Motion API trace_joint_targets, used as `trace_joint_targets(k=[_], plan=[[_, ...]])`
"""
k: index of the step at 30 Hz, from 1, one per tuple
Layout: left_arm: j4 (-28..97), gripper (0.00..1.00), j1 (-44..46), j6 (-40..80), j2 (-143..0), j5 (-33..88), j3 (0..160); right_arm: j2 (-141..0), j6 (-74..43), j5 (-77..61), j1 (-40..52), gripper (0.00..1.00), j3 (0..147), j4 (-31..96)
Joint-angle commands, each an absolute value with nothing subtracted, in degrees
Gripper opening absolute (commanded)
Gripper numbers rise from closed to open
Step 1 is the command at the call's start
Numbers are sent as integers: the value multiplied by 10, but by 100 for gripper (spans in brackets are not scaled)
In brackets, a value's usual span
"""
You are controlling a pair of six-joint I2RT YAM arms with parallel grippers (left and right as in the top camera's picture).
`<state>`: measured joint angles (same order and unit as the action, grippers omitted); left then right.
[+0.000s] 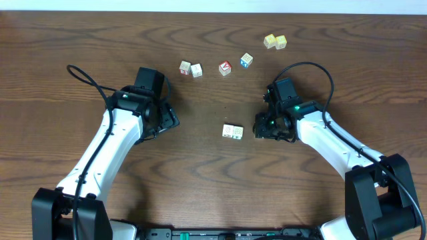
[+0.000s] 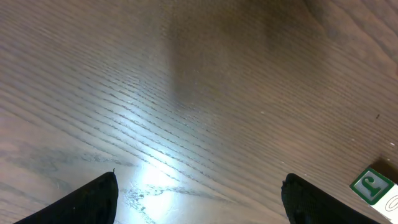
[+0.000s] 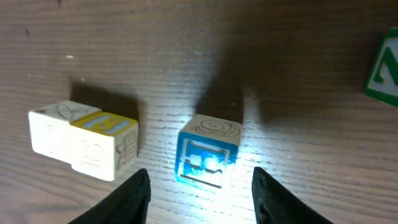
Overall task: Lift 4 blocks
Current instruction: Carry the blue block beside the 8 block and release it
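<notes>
- The left gripper (image 2: 199, 190) is held over the bare wooden table (image 1: 213, 193), and its fingers (image 2: 87, 205) are spread wide with nothing between them
- The right gripper (image 3: 200, 186) is shown with its fingers (image 3: 134, 199) parted, and nothing is gripped
- A blue-fronted block (image 3: 208, 152), white on top, is seen resting on the wood just beyond the right fingertips; it is in line with the gap between them and is touched by neither
- A pair of pale blocks (image 1: 233, 131) is set side by side and touching near the table's middle, between the two grippers and nearer the right one
- A blue-sided block (image 1: 246, 61) is found in the far row, near a red-faced cube (image 1: 225, 68) but apart from it
- A pair of yellow cubes (image 1: 275, 42) is seen touching, further back and to the right
</notes>
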<state>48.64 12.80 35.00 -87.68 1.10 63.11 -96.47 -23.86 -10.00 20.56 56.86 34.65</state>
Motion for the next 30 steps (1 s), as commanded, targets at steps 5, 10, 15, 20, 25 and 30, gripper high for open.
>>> trace_joint_targets(k=[5,10,15,20,25,30], plan=[[488,84,126,359,-879,4,628,-957,-231,-4,203,27,571,349],[488,84,126,359,-879,4,628,-967,-231,-5,203,21,571,319],[488,84,126,359,-879,4,628,-967,-231,-5,203,11,568,310],[488,84,126,359,-879,4,628,-967,-234,3,203,2,543,288],[488,84,126,359,-879,4,628,-967,-239,10,203,1,531,274],[488,84,126,359,-879,4,628,-967,-249,6,206,1,515,254]])
